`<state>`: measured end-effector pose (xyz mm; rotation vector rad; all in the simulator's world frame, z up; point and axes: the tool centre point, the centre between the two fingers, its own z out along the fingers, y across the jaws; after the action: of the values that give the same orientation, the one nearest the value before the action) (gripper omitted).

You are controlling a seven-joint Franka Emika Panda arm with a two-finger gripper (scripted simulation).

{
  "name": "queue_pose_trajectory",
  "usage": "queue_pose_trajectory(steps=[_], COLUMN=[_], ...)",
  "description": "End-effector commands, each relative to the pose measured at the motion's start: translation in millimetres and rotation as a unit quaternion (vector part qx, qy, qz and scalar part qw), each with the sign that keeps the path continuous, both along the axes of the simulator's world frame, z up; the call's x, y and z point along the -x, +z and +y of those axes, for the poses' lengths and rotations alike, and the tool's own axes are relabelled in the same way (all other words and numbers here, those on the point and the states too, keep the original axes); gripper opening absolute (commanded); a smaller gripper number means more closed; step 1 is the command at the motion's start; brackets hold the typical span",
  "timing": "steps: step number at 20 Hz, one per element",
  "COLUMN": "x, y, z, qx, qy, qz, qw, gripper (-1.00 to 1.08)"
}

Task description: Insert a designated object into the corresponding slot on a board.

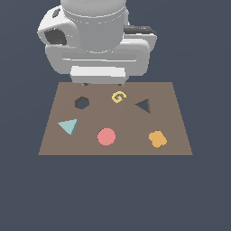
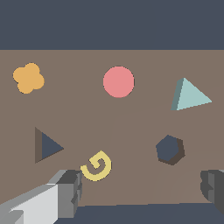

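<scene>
Brown board (image 1: 115,149) bearing a teal triangle (image 1: 68,126) near the exterior view's left edge, well apart from the empty triangular slot (image 1: 143,106). Gripper (image 2: 140,188) above the board's far edge, fingers (image 2: 70,190) spread apart, holding nothing.

Brown board (image 1: 176,122); light-teal triangle (image 1: 68,127); pink disc (image 1: 106,136); orange clover (image 1: 157,139); yellow G (image 1: 118,96).

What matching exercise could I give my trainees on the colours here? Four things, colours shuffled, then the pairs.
Things:
1. triangle block
2. disc
3. clover piece
4. letter G

Colours:
A. orange
B. yellow
C. light teal
D. pink

Pairs: 1-C, 2-D, 3-A, 4-B. All four lie on the brown board.
</scene>
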<state>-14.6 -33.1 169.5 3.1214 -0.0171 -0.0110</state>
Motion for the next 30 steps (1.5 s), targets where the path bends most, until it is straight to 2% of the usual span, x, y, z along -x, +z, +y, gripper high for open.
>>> queue_pose_trajectory(steps=[1,11,24,30], x=[0.0,-12.1,-52.0,-63.5], y=[0.0,-19.0,-88.3,-110.1], z=[0.0,-20.1,-96.7,-122.1], qx=[0.0,-0.001,-0.006,-0.008], qy=[0.0,-0.017,-0.082,-0.103], qz=[0.0,-0.001,-0.004,-0.004], qw=[1.0,0.9998,0.9966,0.9947], gripper=[1.0,1.0,1.0,1.0])
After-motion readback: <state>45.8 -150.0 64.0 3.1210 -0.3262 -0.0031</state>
